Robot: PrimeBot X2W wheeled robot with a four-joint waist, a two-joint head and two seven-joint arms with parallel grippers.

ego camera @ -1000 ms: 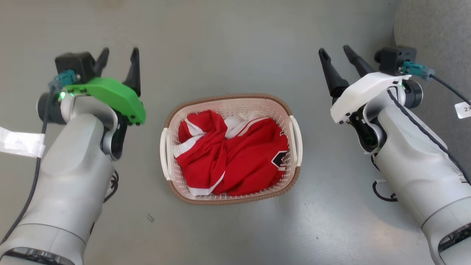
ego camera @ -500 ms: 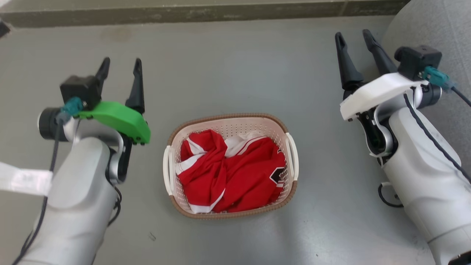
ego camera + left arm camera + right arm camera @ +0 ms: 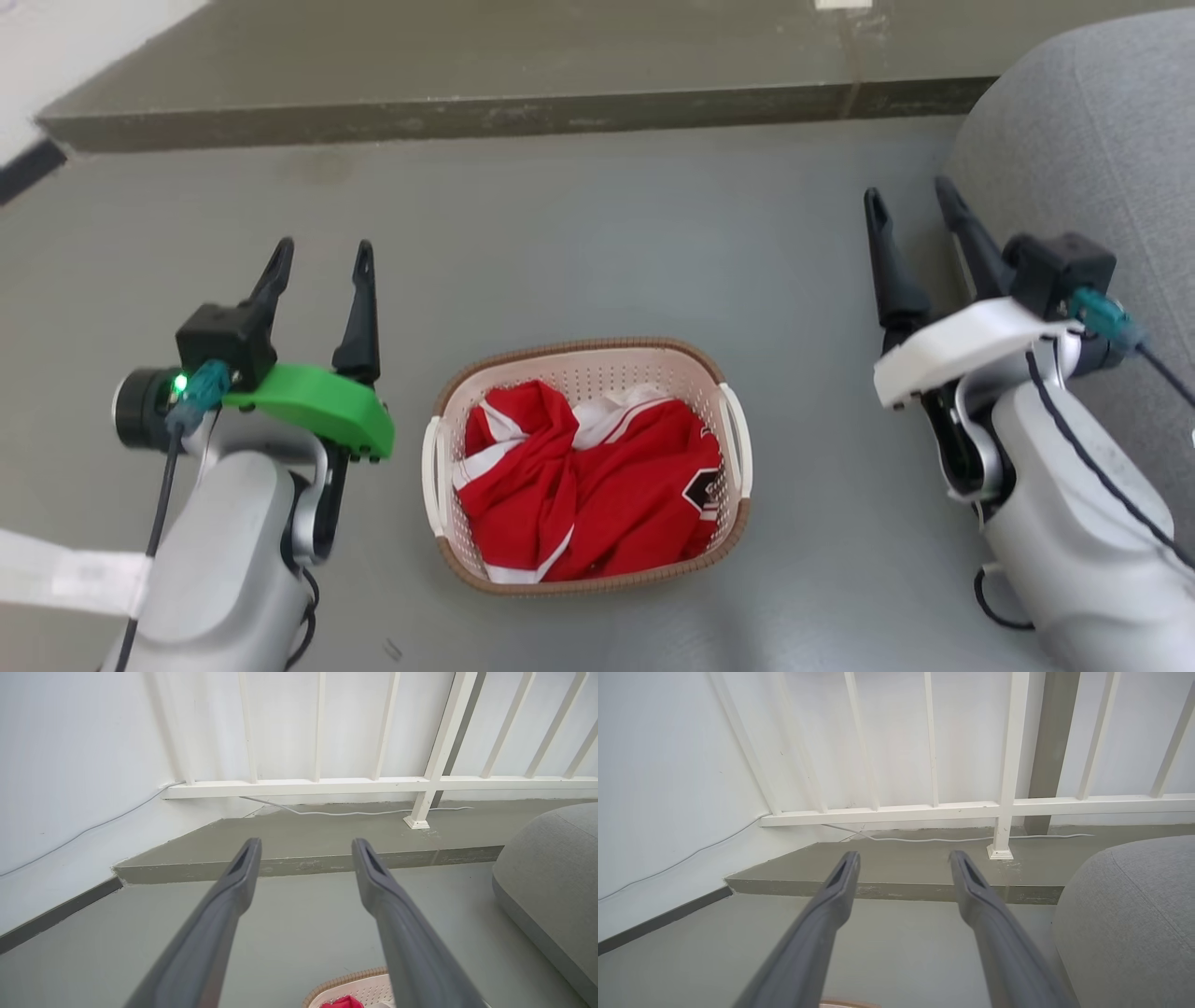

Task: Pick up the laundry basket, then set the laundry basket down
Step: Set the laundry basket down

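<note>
The laundry basket [image 3: 597, 371], cream-white and perforated with a brown woven-look rim, rests on the grey floor between my arms, red-and-white clothing [image 3: 597, 485] heaped inside. White handles sit on its left and right sides. My left gripper [image 3: 322, 252] hovers to the basket's left, open and holding nothing. Off to the basket's right my right gripper [image 3: 910, 196] is open too, nothing between its fingers. The left wrist view catches the basket's rim [image 3: 348, 980] at the bottom edge, beyond my open left gripper [image 3: 306, 847]. My right gripper [image 3: 903, 858] points at the far wall.
A grey cushioned seat [image 3: 1074, 121] rises close to the right arm. A raised concrete step [image 3: 467, 117] crosses the far side, with a white railing [image 3: 327, 784] and a loose white cable [image 3: 355, 812] above it. The white wall [image 3: 70, 765] closes the left.
The head view has tilted up, so the basket sits lower in the picture and the step has come into view. Both grippers stay open and apart from the basket.
</note>
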